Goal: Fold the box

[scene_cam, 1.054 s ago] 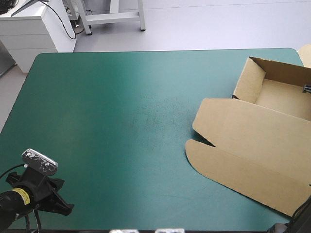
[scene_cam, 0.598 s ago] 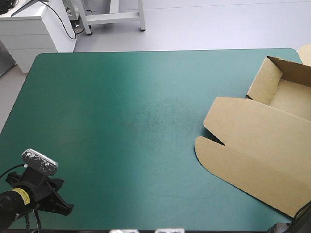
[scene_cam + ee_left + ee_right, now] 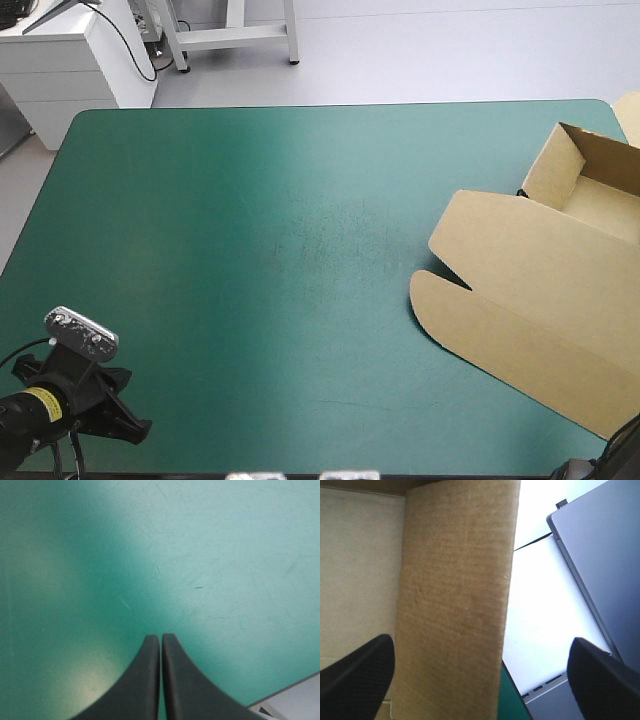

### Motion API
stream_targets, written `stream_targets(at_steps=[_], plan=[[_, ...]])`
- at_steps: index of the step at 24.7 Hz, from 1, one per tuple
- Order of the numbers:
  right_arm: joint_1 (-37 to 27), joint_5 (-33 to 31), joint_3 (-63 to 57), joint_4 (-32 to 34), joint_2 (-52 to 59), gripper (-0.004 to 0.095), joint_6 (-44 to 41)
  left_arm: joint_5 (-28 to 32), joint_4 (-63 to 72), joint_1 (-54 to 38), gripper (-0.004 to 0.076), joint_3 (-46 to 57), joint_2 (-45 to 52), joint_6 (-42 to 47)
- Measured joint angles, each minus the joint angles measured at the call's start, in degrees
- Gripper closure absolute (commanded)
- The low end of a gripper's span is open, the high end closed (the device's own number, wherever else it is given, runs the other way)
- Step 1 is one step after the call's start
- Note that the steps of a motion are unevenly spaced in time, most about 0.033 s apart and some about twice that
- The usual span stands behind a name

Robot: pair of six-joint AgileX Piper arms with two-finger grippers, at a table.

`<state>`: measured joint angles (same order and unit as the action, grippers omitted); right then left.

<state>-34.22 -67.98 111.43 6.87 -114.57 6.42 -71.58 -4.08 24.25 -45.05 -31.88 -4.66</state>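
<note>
Box (image 3: 530, 290) wall between wide-apart fingers (image 3: 360, 675) of right hand (image 3: 480, 649)

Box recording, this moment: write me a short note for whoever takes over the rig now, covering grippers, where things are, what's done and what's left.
Left gripper: shut, empty, over bare teal-green cover by the table's near left corner.
Right gripper: open, a raised wall of the box ahead between its fingers, not gripped.
Box: at the table's right side, partly out of the high view; tray toward the far edge, lid flat toward the near edge.
Done: the tray's visible walls stand raised.
Left: probably checking the hidden right side's tucks.
</note>
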Motion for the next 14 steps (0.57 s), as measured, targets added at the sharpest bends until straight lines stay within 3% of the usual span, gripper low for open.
stream_targets(at_steps=[2,4,5,10,14], plan=[[0.0,-2.2,3.0,-0.6,0.2,0.0053,0.1,0.0,0.0,0.0,0.0731,0.0,0.0,0.0],[0.0,-3.0,6.0,-1.1,1.6,0.0159,0.2,0.0,0.1,0.0,0.0731,0.0,0.0,0.0],[0.0,-3.1,6.8,-1.5,2.4,0.0347,0.2,0.0,0.1,0.0,0.0731,0.0,0.0,0.0],[0.0,-3.7,8.2,-6.9,8.7,0.0931,2.0,0.0,0.1,0.0,0.0731,0.0,0.0,0.0],[0.0,-3.7,8.2,-16.0,12.4,0.0912,5.0,0.0,0.1,0.0,0.0731,0.0,0.0,0.0]])
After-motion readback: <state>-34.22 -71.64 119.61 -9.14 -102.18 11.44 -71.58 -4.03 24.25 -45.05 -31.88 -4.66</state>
